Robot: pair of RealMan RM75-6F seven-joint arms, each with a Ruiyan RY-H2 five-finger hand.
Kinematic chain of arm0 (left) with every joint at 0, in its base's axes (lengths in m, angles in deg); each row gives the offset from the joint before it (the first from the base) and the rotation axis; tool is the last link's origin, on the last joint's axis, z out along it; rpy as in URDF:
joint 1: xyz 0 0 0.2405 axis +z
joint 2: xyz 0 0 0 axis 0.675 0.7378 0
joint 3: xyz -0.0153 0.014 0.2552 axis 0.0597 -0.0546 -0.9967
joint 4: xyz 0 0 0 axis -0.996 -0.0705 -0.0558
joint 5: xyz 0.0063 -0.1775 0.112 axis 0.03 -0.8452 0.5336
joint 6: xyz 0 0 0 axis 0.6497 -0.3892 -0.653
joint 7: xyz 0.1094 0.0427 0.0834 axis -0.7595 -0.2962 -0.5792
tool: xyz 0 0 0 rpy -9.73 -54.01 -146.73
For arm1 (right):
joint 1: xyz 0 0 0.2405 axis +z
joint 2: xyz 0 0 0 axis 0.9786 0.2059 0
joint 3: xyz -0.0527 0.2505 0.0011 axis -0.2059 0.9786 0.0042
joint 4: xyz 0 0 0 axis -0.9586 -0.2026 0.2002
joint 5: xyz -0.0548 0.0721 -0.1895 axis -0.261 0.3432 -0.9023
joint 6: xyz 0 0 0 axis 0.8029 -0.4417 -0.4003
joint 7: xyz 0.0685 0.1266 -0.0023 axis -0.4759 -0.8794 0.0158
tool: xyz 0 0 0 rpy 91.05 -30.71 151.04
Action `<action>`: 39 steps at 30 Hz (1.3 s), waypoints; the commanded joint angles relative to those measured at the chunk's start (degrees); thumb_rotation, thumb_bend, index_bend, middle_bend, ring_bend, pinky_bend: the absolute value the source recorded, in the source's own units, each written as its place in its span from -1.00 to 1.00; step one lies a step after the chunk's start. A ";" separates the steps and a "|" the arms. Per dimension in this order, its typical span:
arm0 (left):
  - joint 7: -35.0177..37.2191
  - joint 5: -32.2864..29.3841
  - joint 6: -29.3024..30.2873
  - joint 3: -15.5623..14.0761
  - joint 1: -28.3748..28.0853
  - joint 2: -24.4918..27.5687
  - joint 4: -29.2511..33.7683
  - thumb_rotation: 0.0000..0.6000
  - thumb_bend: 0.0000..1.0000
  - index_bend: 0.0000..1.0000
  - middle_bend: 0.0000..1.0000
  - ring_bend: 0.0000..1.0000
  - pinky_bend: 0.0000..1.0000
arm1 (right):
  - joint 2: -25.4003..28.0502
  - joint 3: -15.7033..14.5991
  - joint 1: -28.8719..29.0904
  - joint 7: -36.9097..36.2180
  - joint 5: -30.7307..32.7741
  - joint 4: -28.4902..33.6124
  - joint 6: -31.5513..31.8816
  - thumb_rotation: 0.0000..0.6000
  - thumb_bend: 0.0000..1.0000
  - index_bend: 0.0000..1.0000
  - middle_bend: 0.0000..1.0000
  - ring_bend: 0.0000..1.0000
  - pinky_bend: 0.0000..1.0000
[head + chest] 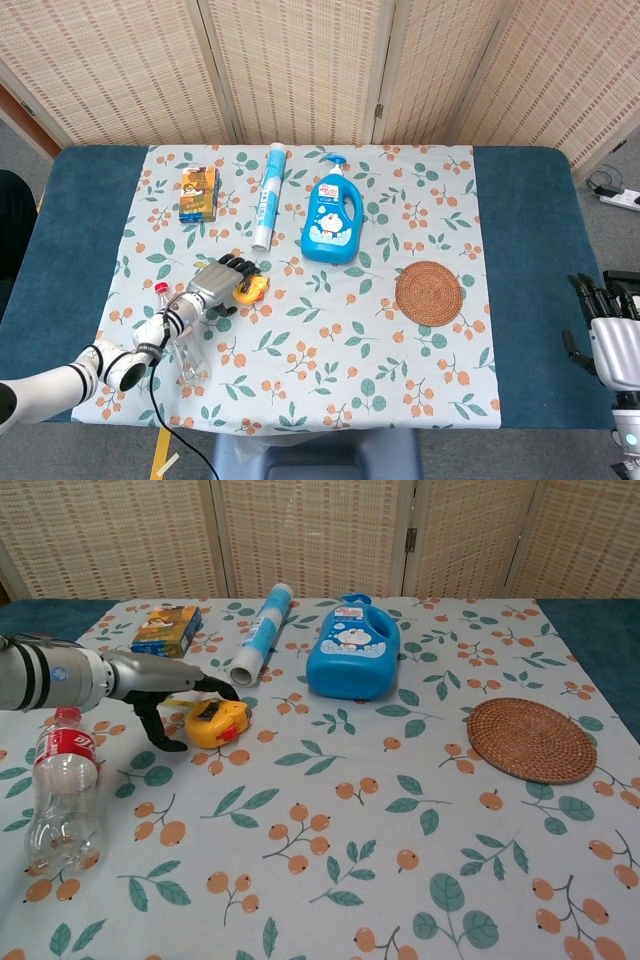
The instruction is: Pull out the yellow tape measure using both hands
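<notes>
The yellow tape measure [252, 290] [219, 722] lies on the floral cloth, left of centre. My left hand [213, 281] [160, 692] reaches in from the left, its dark fingers [214, 685] arched over the tape measure's far left side. The thumb points down at the cloth just left of the case and does not close on it. A short yellow strip shows under the palm. My right hand [611, 334] hangs beyond the table's right edge with its fingers apart, holding nothing; the chest view does not show it.
A clear plastic bottle [62, 792] with a red label lies near my left forearm. A blue soap bottle [353, 650], a rolled blue-white tube [260, 632] and an orange box [166, 628] sit behind. A woven coaster [532, 739] lies at the right.
</notes>
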 commanded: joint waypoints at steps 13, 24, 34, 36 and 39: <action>0.99 1.47 5.49 0.51 1.60 -3.48 -3.11 1.00 -0.38 -0.44 -0.52 -0.58 -1.00 | -0.06 -0.02 -0.06 -0.09 0.21 -0.14 -0.21 1.00 -0.03 -0.88 -0.76 -0.66 -1.00; 4.67 3.73 9.50 1.08 2.65 -6.22 -6.02 1.00 -0.36 -0.10 -0.19 -0.34 -0.89 | -0.21 -0.09 -0.29 -0.29 -0.21 -0.27 0.33 1.00 -0.03 -0.84 -0.73 -0.65 -1.00; 10.15 7.31 16.77 1.82 4.96 -4.38 -1.60 1.00 -0.35 0.12 0.01 -0.14 -0.74 | 1.71 0.11 2.73 -5.83 -5.53 2.31 -1.37 1.00 -0.05 -0.64 -0.66 -0.60 -1.00; 9.54 7.46 18.86 2.49 5.56 -2.84 1.70 1.00 -0.35 0.12 0.02 -0.13 -0.71 | 2.54 0.39 4.65 -8.41 -7.20 3.80 -3.21 1.00 -0.05 -0.56 -0.66 -0.61 -1.00; 7.87 7.42 21.61 3.38 6.50 -0.52 7.13 1.00 -0.35 0.13 0.03 -0.11 -0.67 | 2.93 1.12 8.04 -11.81 -9.61 5.64 -6.06 1.00 -0.05 -0.45 -0.66 -0.66 -1.00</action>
